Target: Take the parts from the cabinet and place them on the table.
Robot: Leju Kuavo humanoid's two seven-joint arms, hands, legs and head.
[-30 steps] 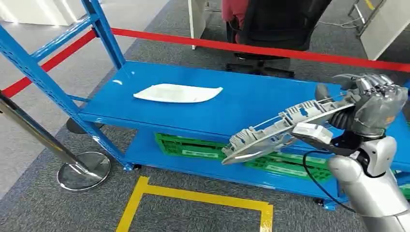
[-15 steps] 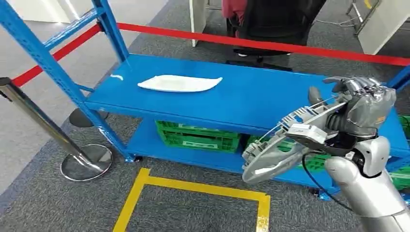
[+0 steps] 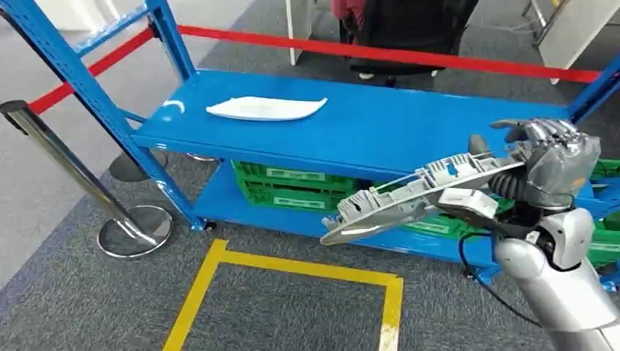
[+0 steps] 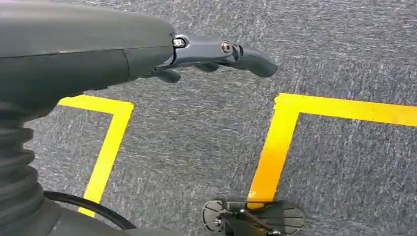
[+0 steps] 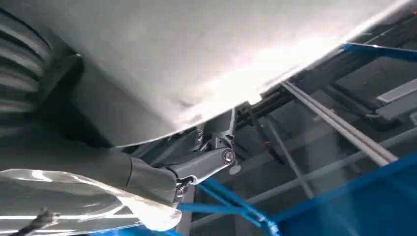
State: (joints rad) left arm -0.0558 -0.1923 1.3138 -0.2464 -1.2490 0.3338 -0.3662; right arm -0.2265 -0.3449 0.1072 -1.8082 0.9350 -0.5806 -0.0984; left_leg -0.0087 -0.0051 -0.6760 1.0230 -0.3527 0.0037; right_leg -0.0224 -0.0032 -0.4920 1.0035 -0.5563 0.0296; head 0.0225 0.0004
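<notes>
My right hand (image 3: 553,161) grips one end of a long grey plastic part (image 3: 409,197), ribbed on top, which sticks out leftward over the front edge of the blue cabinet shelf (image 3: 380,139). From the right wrist camera the same grey part (image 5: 196,59) lies pale and close over the hand's fingers (image 5: 196,164). A second, white curved part (image 3: 265,108) lies flat on the shelf at its left. My left hand (image 4: 216,54) hangs over the grey carpet with nothing in it, its fingers apart.
Green crates (image 3: 292,186) sit on the cabinet's lower shelf. Yellow floor tape (image 3: 292,267) marks a square in front. A steel stanchion (image 3: 135,230) with red barrier tape (image 3: 409,55) stands at the left. A person sits in a black chair (image 3: 409,29) behind the cabinet.
The camera has shifted, so the cabinet sits higher. The grey part's free end has swung up and leftward from half a second ago; my right hand still holds it.
</notes>
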